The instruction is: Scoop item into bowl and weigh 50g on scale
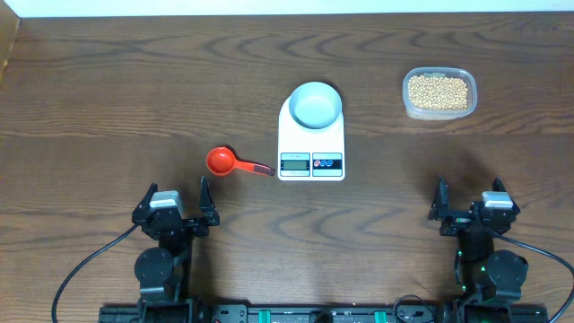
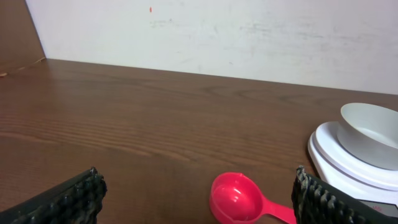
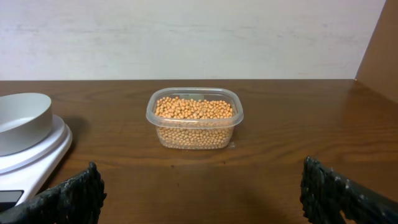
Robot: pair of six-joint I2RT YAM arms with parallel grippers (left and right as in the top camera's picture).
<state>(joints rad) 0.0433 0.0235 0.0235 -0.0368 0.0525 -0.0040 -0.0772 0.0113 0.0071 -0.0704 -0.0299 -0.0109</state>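
At the table's middle the bowl sat empty on the scale, with the beans all in their tub toward the right edge. The left gripper and right gripper gaped empty at the near edge. Seemingly nothing was scooped yet, and the display was too small to read.

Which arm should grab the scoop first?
Left. The red scoop lies just ahead of the open left gripper, left of the scale, and sits in the left wrist view's foreground. The right gripper, also open, faces the soybeans instead, farther from the scoop.
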